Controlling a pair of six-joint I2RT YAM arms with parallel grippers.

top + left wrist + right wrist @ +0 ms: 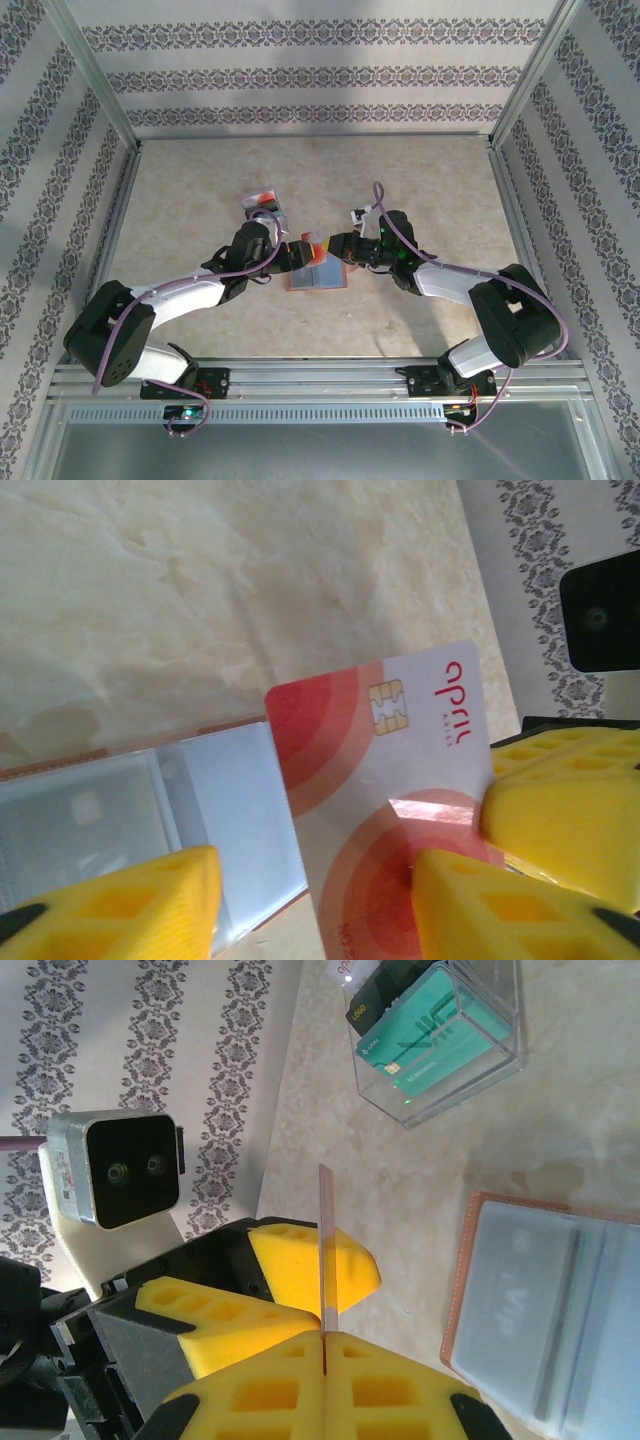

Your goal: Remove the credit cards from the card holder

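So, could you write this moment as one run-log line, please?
right gripper: shut on credit card | left gripper: open, close to the card | card holder: open, flat on table | card: clear of holder

Red-white credit card [400, 770] aloft, edge-up; tan card holder [530, 1295] lies open below.

**Robotics laboratory test cell.** The workspace was a purpose-built booth rather than a lived-in room. Bare aluminium posts [95, 75] framed three walls [310, 70] papered in a striped floral print, and these stood round a marble-look tabletop [200, 200]. A left arm [180, 300] and a right arm [470, 285], both black and white, were bolted side by side to an aluminium rail [320, 375] at the near edge. A slotted cable duct [320, 411] lay just in front of the rail. A boxed wrist camera [125, 1170] was mounted on one arm.
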